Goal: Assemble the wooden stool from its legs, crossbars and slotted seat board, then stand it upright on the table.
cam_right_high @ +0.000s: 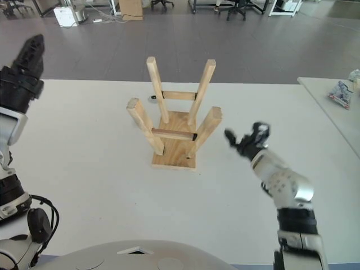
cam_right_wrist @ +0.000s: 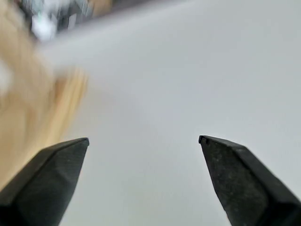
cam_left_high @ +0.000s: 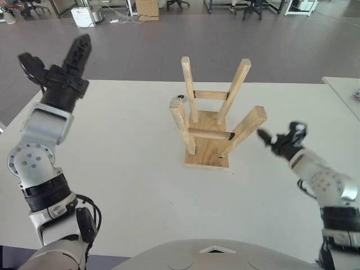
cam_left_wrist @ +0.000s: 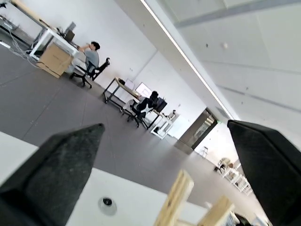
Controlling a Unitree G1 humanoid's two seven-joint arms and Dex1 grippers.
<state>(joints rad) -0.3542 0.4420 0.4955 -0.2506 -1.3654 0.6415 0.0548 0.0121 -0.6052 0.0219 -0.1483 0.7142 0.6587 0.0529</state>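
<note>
Head views: pale wooden four-legged stool [cam_left_high: 207, 151] stands inverted, seat board [cam_left_high: 198, 159] flat on the white table [cam_left_high: 124, 169]. The left gripper [cam_left_high: 54, 48] is raised at the table's left, and the right gripper [cam_left_high: 279, 132] is just beside the stool, apart from it.
Left wrist view: black fingers [cam_left_wrist: 61, 165] spread wide.
Right wrist view: pincer likewise apart over the tabletop.

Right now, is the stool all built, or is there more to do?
Mostly built: four legs and both crossbars sit joined to the seat board. Nothing is in hand; the left gripper and right gripper are open. Left: the stool is upside down on the table, so it needs flipping upright.
</note>
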